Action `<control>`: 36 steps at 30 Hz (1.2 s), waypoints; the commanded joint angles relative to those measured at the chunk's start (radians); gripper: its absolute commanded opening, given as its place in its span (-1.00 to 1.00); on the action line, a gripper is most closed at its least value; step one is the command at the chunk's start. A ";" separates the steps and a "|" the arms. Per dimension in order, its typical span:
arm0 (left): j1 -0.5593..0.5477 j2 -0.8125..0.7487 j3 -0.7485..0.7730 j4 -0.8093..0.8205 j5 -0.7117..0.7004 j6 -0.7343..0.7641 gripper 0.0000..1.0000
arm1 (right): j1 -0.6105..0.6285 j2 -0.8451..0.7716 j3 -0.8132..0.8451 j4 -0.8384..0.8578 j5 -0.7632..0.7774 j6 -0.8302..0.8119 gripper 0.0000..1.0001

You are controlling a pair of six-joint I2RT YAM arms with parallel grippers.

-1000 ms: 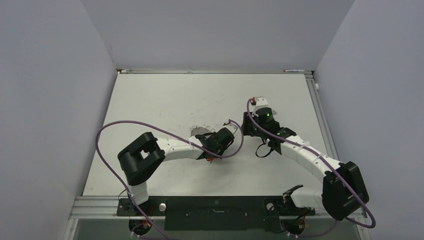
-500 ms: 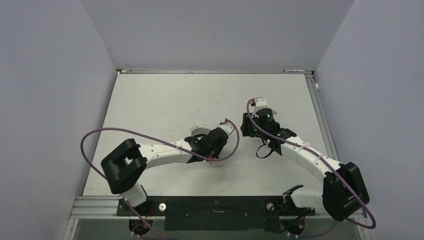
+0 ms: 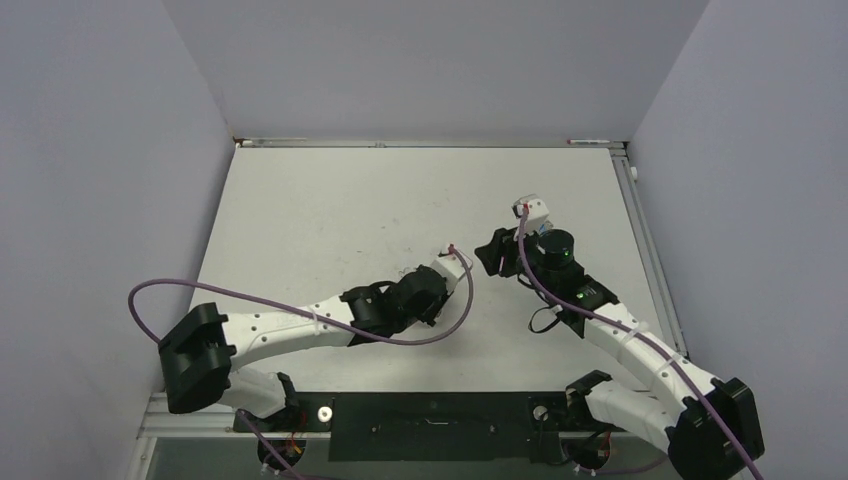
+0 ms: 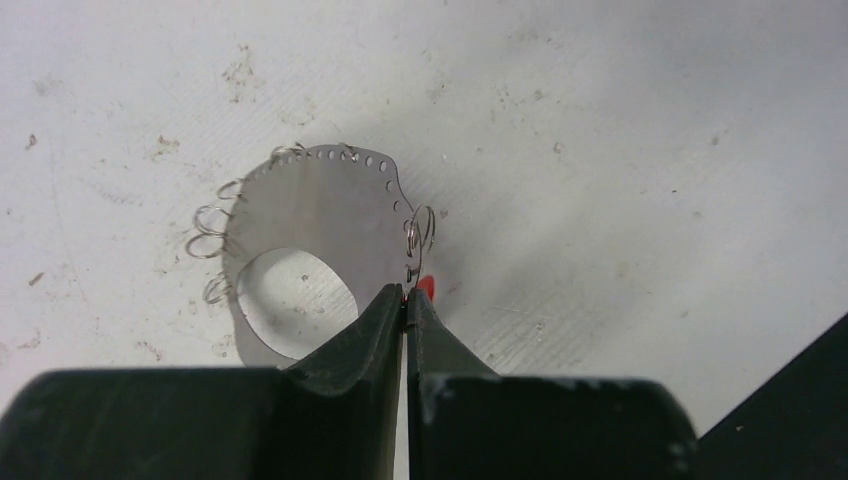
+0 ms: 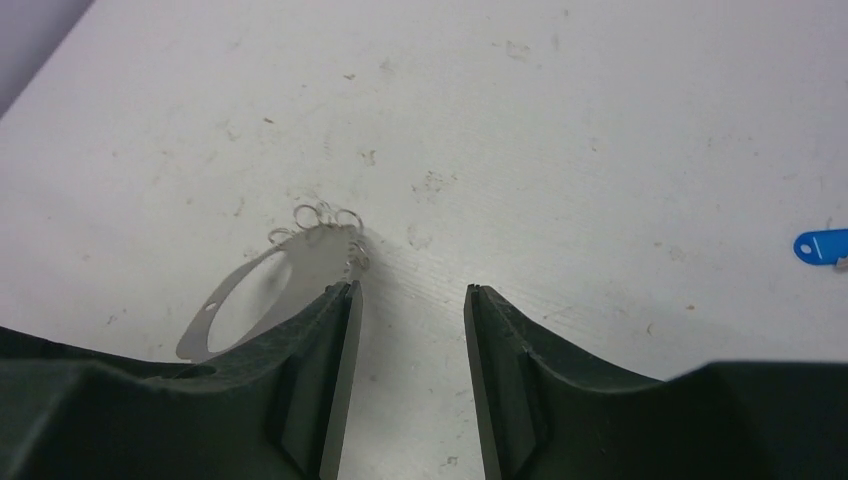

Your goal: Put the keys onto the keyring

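L gripper [image 4: 404, 293] is pinching red key [image 4: 426, 287] against keyring [image 4: 320, 200] loop for threading; R gripper [image 5: 410, 288] is hovering released, empty.

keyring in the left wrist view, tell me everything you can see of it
The keyring is a thin, flat, silvery metal plate, roundish, with a large oval opening and small holes along its rim. Small wire loops hang from several holes. It is held above the white table. The left gripper, jaws shut, reaches its near right edge, where a sliver of the red key shows.
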 commanded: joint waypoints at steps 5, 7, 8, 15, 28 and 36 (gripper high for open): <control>-0.109 -0.179 0.030 -0.037 -0.107 0.094 -1.00 | -0.008 -0.176 -0.088 0.256 -0.217 -0.004 -0.11; -0.141 -0.219 0.036 -0.067 -0.143 0.117 -1.00 | -0.007 -0.216 -0.122 0.331 -0.276 0.012 -0.08; -0.155 -0.239 0.039 -0.082 -0.157 0.128 -1.00 | -0.007 -0.232 -0.139 0.373 -0.312 0.016 -0.07; -0.209 -0.410 0.049 -0.179 -0.138 0.151 -1.00 | -0.004 -0.307 -0.184 0.544 -0.569 0.059 -0.06; -0.209 -0.708 -0.093 -0.041 0.113 0.218 -1.00 | 0.265 -0.228 -0.077 0.580 -0.740 0.003 -0.13; -0.209 -0.753 -0.125 -0.048 0.158 0.224 -1.00 | 0.393 -0.120 0.043 0.438 -0.689 -0.123 -0.24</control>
